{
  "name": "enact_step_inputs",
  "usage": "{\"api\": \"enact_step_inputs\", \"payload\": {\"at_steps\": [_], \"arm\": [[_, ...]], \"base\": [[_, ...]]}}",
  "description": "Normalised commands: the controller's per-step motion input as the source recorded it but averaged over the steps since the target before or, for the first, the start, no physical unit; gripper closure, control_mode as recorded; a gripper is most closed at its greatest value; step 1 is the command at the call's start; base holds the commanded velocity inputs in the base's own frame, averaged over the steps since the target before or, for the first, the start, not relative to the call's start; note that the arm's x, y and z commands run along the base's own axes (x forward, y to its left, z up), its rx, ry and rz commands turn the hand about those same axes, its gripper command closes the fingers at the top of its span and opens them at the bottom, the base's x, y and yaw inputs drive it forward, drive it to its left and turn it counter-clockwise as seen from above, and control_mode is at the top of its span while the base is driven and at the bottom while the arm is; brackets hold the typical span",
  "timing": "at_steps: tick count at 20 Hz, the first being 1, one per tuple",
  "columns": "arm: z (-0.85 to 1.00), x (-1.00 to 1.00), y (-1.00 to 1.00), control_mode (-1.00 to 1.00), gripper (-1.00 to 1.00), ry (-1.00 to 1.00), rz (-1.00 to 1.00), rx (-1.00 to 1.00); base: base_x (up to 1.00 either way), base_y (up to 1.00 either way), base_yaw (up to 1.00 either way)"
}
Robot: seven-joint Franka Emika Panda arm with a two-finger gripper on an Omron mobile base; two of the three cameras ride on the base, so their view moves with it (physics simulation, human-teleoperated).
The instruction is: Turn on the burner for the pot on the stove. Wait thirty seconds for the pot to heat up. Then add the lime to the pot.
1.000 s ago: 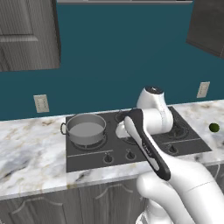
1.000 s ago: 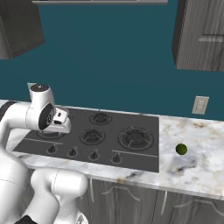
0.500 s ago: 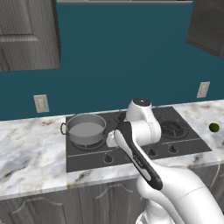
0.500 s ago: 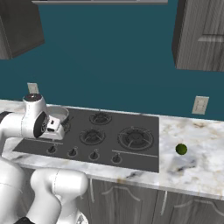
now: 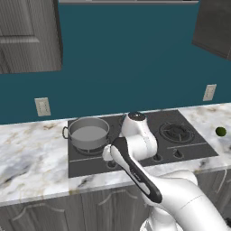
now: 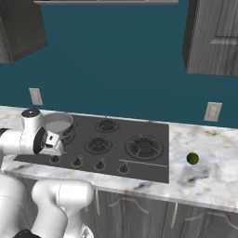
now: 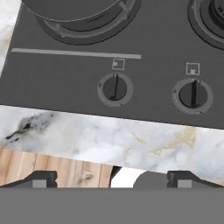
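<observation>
The grey steel pot (image 5: 90, 133) stands on the left burner (image 7: 89, 27) of the dark stove (image 5: 198, 149). The lime (image 5: 220, 131) is a small green ball that lies on the marble counter right of the stove, also seen from the right base (image 6: 192, 158). My gripper (image 7: 113, 179) is open, its fingertips wide apart with nothing between them. It hangs over the stove's front left edge and looks down at the leftmost knob (image 7: 114, 89), just in front of the pot. In the right base view the hand covers part of the pot (image 6: 59, 122).
A second knob (image 7: 192, 94) sits right of the first, with more along the stove's front edge. A large burner (image 5: 177, 132) is at the right. The marble counter (image 7: 131, 138) ends just below the knobs. Wall cabinets hang above both sides.
The arm has swung left and down from above the middle of the stove to its front left corner by the pot. The jaws stayed open. Pot and lime have not moved.
</observation>
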Motion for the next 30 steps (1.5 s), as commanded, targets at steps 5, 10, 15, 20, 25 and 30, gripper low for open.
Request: {"api": "enact_step_inputs", "payload": {"at_steps": [5,10,15,20,25,30], "arm": [[-0.29,0.16,0.08,-1.0,-1.0,0.01,0.0,0.0],[-0.12,0.23,0.0,-1.0,-1.0,0.0,0.0,0.0],[0.0,0.19,0.0,-1.0,-1.0,0.0,0.0,0.0],[-0.03,0.23,0.0,-1.0,-1.0,0.0,0.0,0.0],[-0.11,0.2,0.0,-1.0,-1.0,0.0,0.0,0.0],[-0.18,0.1,0.06,-1.0,-1.0,0.0,0.0,0.0]], "base": [[0.0,0.0,0.0],[0.0,0.0,0.0],[0.0,0.0,0.0],[0.0,0.0,0.0],[0.0,0.0,0.0],[0.0,0.0,0.0]]}}
